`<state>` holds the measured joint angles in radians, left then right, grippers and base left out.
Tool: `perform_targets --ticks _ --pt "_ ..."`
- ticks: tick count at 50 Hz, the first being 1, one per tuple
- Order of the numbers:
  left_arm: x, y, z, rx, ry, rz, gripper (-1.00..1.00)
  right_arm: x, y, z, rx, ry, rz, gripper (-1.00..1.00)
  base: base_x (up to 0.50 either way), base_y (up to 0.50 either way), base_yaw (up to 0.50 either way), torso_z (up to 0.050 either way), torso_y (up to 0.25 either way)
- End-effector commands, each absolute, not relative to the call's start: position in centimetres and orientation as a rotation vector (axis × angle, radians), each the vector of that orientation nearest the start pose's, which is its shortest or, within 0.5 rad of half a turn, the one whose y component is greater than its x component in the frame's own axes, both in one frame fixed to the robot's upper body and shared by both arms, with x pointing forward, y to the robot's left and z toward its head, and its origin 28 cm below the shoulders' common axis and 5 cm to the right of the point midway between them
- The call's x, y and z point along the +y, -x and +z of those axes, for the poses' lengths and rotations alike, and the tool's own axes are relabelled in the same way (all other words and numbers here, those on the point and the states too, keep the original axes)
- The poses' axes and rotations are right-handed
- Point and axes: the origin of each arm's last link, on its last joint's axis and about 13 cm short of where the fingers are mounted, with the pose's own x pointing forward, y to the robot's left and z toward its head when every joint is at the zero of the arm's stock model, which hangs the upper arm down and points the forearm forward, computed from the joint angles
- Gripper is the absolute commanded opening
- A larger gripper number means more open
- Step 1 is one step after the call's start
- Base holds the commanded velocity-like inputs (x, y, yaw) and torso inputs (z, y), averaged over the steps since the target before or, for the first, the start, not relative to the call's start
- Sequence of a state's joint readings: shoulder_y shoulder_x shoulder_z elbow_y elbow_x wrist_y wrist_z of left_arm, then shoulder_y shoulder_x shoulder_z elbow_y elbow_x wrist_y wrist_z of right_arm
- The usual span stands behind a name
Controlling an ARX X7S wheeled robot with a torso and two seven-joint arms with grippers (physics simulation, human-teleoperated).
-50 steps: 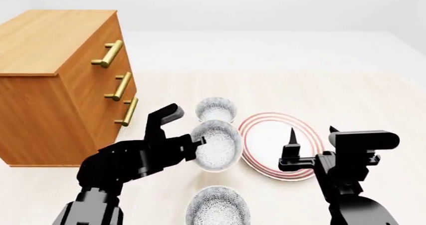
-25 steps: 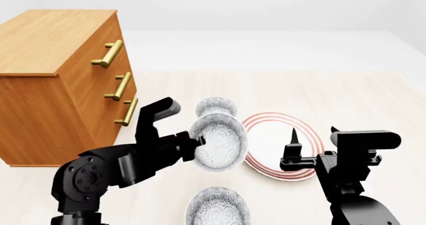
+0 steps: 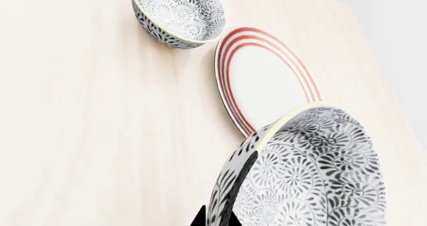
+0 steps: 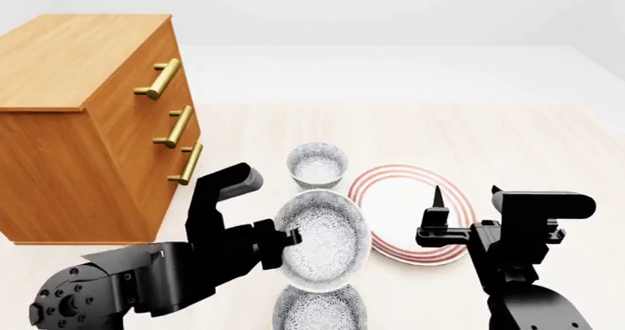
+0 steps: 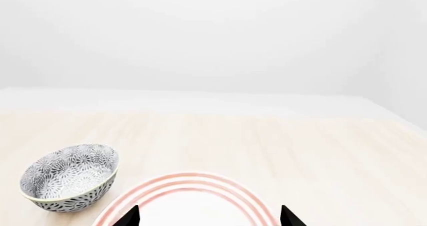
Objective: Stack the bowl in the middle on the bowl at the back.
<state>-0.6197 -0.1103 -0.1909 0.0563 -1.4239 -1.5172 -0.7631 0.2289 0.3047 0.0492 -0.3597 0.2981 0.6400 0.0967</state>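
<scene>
The bowl in the middle (image 4: 324,241) is off the table and tilted, its speckled inside facing me. My left gripper (image 4: 289,239) is shut on its rim, one finger inside the wall and one outside (image 3: 217,220). In the left wrist view this bowl (image 3: 313,171) fills the near corner. The bowl at the back (image 4: 317,163) stands upright on the table beyond it, apart from it (image 3: 177,13) (image 5: 70,177). My right gripper (image 4: 467,195) hangs open over the plate, holding nothing (image 5: 210,216).
A white plate with red rings (image 4: 415,216) (image 3: 267,85) (image 5: 190,198) lies right of the bowls. A third speckled bowl (image 4: 320,309) sits at the near edge, under the held one. A wooden drawer cabinet (image 4: 93,118) stands to the left.
My left arm has drawn the held bowl toward me and it looks larger. The back bowl, half covered before, now shows whole. The right arm has barely moved.
</scene>
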Motion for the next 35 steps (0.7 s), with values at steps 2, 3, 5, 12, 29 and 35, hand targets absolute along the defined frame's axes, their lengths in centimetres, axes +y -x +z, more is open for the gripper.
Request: perform_targets --ticks 2,3,5,12,29,35 --pt "19.5 -23.9 15.7 0.784 0.459 -0.429 -1.0 -16.2 -24.1 10.7 0.052 0.029 -0.065 1.0 0.0 0.0 0.0 0.0 0.0" --pt "19.5 -23.6 15.8 0.785 0.459 -0.433 -1.0 -16.2 -24.1 10.7 0.052 0.028 -0.066 1.0 0.0 0.0 0.0 0.0 0.0" --pt "19.5 -23.1 15.8 0.786 0.459 -0.441 -1.0 -16.2 -24.2 10.6 0.054 0.028 -0.066 1.0 0.0 0.0 0.0 0.0 0.0" --pt "19.5 -21.8 15.3 0.812 0.462 -0.455 -1.0 -16.3 -24.3 10.5 0.059 0.026 -0.069 1.0 0.0 0.0 0.0 0.0 0.001" --pt "19.5 -19.7 15.0 0.874 0.499 -0.453 -1.0 -16.5 -24.3 10.1 0.072 0.018 -0.078 1.0 0.0 0.0 0.0 0.0 0.0" --pt "19.3 -19.3 14.6 0.907 0.509 -0.467 -1.0 -16.5 -24.2 10.0 0.073 0.017 -0.077 1.0 0.0 0.0 0.0 0.0 0.0"
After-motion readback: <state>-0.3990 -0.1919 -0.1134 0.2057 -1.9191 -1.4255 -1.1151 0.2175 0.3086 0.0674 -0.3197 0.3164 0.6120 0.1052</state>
